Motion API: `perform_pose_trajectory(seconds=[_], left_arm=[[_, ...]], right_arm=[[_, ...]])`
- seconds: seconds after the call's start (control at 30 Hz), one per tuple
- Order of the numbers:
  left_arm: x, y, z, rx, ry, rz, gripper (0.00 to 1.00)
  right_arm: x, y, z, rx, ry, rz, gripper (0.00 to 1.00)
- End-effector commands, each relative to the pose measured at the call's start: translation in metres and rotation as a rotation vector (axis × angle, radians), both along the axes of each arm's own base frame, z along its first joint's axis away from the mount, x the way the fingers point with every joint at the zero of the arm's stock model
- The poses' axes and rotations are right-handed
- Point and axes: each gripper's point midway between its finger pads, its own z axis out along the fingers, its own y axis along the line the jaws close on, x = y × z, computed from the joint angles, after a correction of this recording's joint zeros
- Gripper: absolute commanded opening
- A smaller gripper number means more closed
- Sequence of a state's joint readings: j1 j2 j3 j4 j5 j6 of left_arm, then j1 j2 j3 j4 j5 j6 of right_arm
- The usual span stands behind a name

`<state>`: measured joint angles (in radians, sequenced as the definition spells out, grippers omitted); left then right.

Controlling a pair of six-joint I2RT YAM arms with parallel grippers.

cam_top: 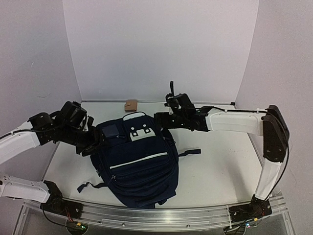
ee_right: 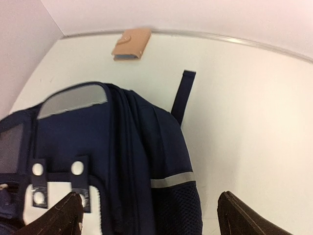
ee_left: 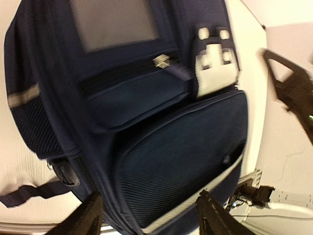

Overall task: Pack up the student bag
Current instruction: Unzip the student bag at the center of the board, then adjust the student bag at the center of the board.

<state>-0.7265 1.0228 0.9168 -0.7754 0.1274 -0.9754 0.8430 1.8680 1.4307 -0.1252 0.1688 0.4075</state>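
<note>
L claw (ee_left: 150,196) spread | student bag (cam_top: 137,161) btwn claws | R claw (ee_right: 149,195) spread

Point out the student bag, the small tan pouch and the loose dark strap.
student bag (cam_top: 142,171), top external view, on its front pocket.
tan pouch (ee_right: 131,44), right wrist view, on its top face.
dark strap (ee_right: 183,95), right wrist view, midway along it.

Navy student bag (cam_top: 139,166), flat, front up

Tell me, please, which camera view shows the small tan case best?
The right wrist view: the tan case lies whole, unobstructed and fairly close. The top view shows it tiny beyond the student bag; the left wrist view misses it.
</note>
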Motion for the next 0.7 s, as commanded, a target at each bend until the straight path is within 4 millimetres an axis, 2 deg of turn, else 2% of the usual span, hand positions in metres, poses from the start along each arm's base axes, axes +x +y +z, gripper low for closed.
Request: perform_pose_trajectory(seconds=[0.0, 0.13, 0.23, 0.33, 0.43, 0.6, 0.67], left_arm=[[0.034, 0.000, 0.041, 0.017, -0.042, -0.059, 0.71], [0.101, 0.002, 0.069, 0.027, -0.137, -0.078, 0.73], [0.154, 0.002, 0.085, 0.009, -0.219, -0.089, 0.74], [0.212, 0.008, 0.094, -0.027, -0.303, -0.066, 0.74], [0.269, 0.012, 0.087, -0.051, -0.352, -0.042, 0.74], [0.339, 0.008, 0.062, -0.050, -0.395, -0.048, 0.70], [0.362, 0.007, 0.044, -0.033, -0.406, -0.057, 0.70]], right_arm=[[0.016, 0.027, -0.007, 0.072, 0.019, 0.114, 0.93], [0.012, 0.047, -0.028, 0.124, 0.054, 0.231, 0.90], [-0.004, 0.077, -0.047, 0.169, 0.103, 0.411, 0.84], [-0.020, 0.102, -0.057, 0.206, 0.135, 0.549, 0.80], [-0.033, 0.123, -0.062, 0.231, 0.149, 0.645, 0.77], [-0.041, 0.140, -0.057, 0.288, 0.152, 0.704, 0.75], [-0.044, 0.142, -0.051, 0.295, 0.141, 0.723, 0.76]])
